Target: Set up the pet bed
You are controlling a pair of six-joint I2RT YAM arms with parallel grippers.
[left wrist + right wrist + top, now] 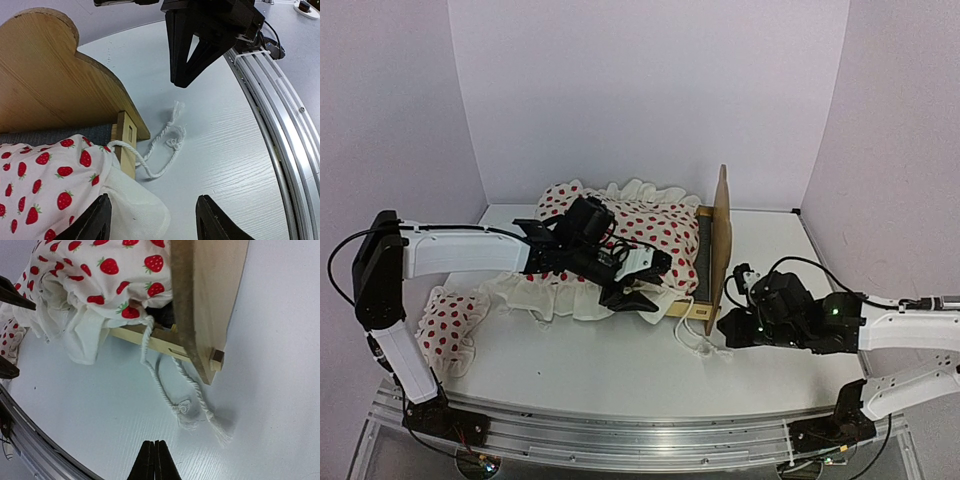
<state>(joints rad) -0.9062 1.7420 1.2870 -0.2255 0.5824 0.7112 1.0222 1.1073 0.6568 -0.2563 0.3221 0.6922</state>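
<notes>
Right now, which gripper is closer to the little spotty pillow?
Left. The left gripper hangs over the ruffled cloth on the pet bed, across from the pillow; the right gripper sits farther off, past the headboard.

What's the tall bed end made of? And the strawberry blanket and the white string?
The bed end looks like pale, unpainted wood, probably plywood: grain lines run across its face. The strawberry blanket seems to be soft woven fabric, maybe cotton, since it folds and bunches. The white string looks like twisted cotton cord with frayed ends.
</notes>
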